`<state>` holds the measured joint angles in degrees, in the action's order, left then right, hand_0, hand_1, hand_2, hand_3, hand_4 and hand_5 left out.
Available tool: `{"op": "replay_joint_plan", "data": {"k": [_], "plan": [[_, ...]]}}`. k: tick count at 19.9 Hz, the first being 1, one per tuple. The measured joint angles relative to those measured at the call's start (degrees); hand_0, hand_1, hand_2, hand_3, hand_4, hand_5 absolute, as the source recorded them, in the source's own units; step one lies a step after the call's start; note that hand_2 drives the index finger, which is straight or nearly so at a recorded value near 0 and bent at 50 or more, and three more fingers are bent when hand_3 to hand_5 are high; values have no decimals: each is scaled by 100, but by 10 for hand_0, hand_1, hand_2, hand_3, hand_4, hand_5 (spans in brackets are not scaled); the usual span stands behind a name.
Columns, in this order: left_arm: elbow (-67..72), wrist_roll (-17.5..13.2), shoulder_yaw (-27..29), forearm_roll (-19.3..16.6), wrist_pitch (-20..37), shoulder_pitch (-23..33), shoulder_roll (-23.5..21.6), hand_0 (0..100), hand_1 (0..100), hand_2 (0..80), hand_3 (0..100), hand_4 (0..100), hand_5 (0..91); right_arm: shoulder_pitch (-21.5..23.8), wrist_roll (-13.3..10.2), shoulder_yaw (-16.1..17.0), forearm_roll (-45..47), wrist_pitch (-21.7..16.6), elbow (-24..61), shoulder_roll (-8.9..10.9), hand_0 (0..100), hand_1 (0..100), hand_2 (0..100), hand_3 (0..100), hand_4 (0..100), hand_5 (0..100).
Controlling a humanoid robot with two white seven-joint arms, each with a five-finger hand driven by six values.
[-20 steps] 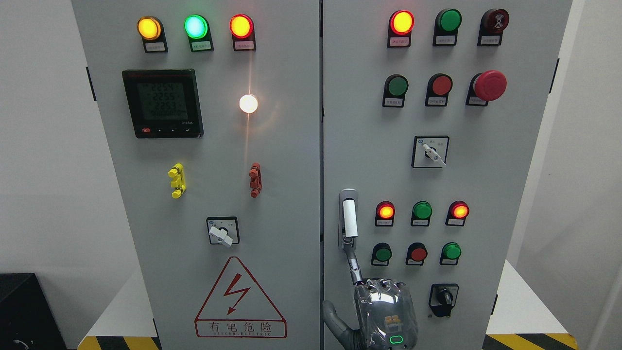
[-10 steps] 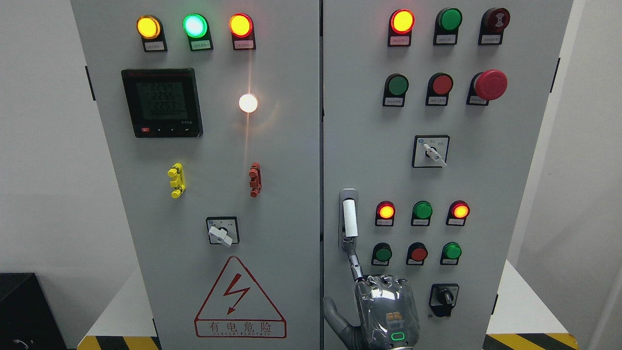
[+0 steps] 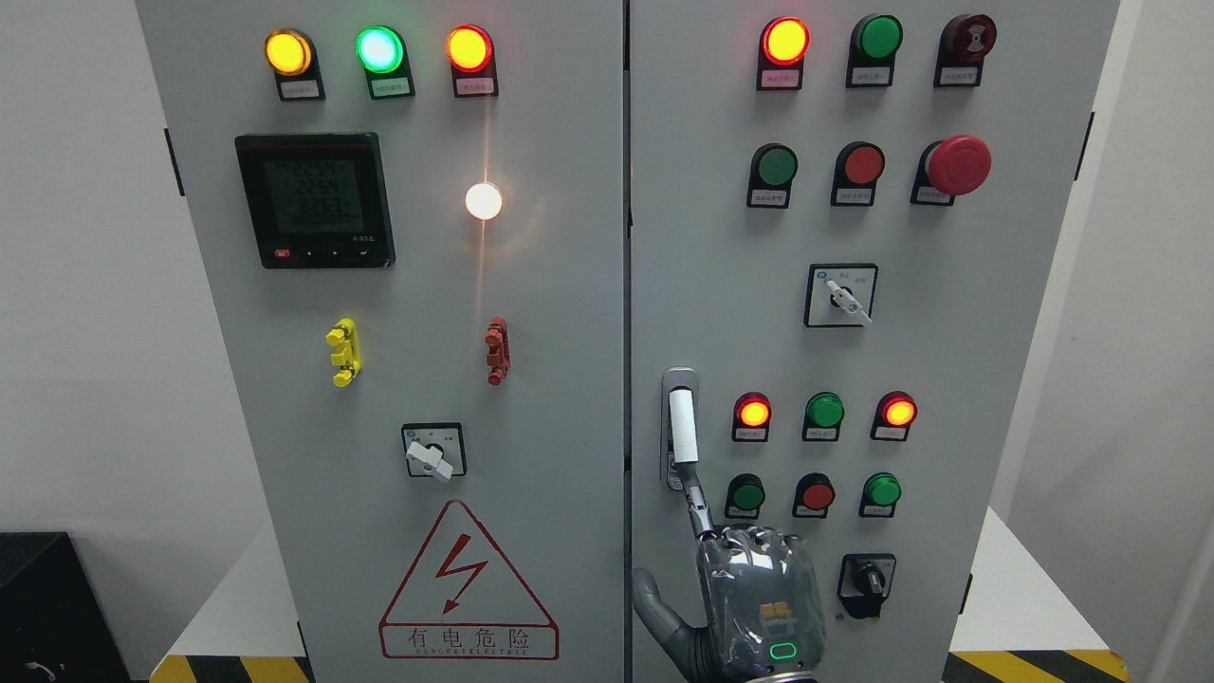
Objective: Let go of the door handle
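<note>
Readable: warning triangle sign (image 3: 469, 581) on lower left cabinet door, red lightning bolt, "有电危险" beneath, smaller line under that too blurred. Digital meter (image 3: 314, 200) upper left door, rows approx "2254 / 2254 / 2253", digits faint, bottom row illegible. Small label plates (image 3: 387, 88) under indicator lamps and buttons: print too small. Selector switch plate (image 3: 840, 295), right door: characters unreadable.

setting: industrial electrical test area or lab
evidence: grey two-door control cabinet (image 3: 531, 313) with lit indicator lamps (image 3: 379, 49), digital power meter (image 3: 314, 200), red emergency stop button (image 3: 958, 164), high-voltage warning triangle (image 3: 469, 585)
floor: yellow-black hazard tape (image 3: 1039, 666)
surroundings: plain white walls (image 3: 85, 285)
</note>
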<state>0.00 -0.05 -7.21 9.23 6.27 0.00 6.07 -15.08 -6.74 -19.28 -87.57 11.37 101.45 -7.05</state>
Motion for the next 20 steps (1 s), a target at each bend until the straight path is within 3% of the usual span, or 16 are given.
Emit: {"op": "replay_joint_plan", "data": {"k": [6, 13, 17, 20], "plan": [[0, 0, 0, 1, 0, 0, 0, 120, 556, 0, 0, 0, 0, 59, -2, 1, 18, -18, 134, 2, 386, 247, 282, 1000, 1000, 1000], [0, 0, 0, 1, 0, 0, 0, 120, 556, 0, 0, 0, 0, 199, -3, 22, 59, -161, 329, 6, 525, 258, 490, 1000, 1000, 1000], [0, 0, 0, 1, 0, 0, 0, 120, 556, 0, 0, 0, 0, 234, 110, 32, 141, -175, 425, 13, 477, 224, 668, 1000, 1000, 1000], [0, 0, 0, 1, 0, 0, 0, 120, 556, 0, 0, 0, 0, 253, 226, 38, 174, -176, 500, 19, 446, 198, 747, 1000, 990, 1000]]}}
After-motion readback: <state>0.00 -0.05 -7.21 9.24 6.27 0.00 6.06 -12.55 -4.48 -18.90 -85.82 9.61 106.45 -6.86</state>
